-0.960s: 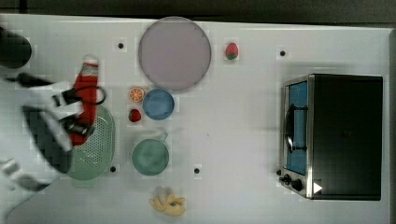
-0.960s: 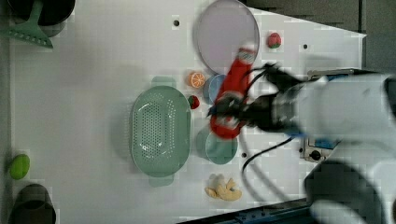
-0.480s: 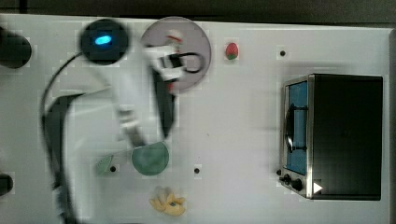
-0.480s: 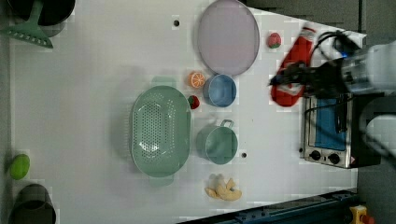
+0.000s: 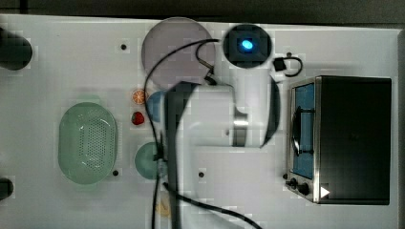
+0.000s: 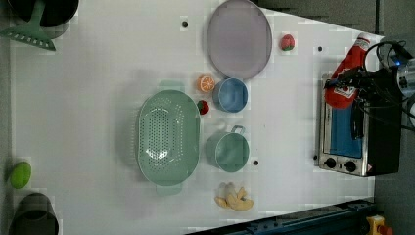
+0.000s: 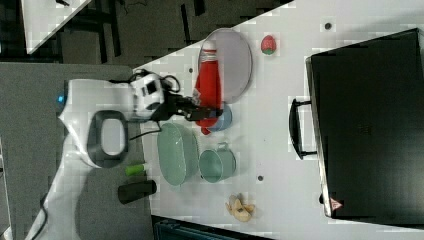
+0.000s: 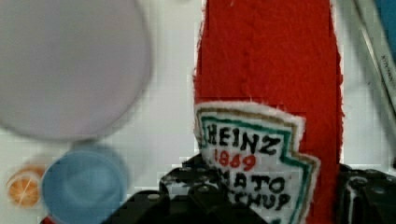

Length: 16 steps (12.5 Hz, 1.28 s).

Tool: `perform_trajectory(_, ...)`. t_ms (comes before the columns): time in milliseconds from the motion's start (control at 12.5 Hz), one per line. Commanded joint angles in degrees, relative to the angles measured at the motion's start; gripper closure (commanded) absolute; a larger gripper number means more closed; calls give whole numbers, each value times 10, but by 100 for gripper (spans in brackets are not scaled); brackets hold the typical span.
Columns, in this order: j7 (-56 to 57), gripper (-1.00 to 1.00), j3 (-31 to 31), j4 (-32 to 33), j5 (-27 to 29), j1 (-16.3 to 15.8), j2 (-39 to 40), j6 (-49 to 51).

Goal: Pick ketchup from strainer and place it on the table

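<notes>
Clamping the ketchup (image 6: 348, 68) between them, the jaws hold the bottle in the air above the bench (image 6: 98, 98). The strainer (image 6: 168, 137) sits well apart from the jaws, beside a green cup (image 6: 227, 151).

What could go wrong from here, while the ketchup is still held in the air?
1. The gripper holds the ketchup near the toaster oven in the left view; lowering it there may hit the oven, not the table.
2. The plate and blue bowl lie close below in the wrist view; the bottle might land on them.
</notes>
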<state>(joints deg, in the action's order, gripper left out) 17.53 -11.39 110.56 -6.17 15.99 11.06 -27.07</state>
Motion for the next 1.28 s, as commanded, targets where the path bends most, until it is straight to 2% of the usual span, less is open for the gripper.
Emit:
perform_trajectory(80, 43, -19, -8, 79, 7, -13, -8, -80)
perform_trajectory(400, 43, -19, -3, 177, 8, -13, 28, -209)
perform_trajectory(480, 43, -26, -1, 189, 8, -13, 44, -230)
perform_trajectory(720, 43, -89, 1, 203, 7, -13, 89, -291)
perform_trajectory(800, 43, -99, 0, 202, 7, -13, 90, -293)
perform_trajectory(1120, 43, -100, -7, 183, 11, -13, 15, -286)
perform_trajectory(1280, 38, -100, -8, 158, 12, -13, -37, -239)
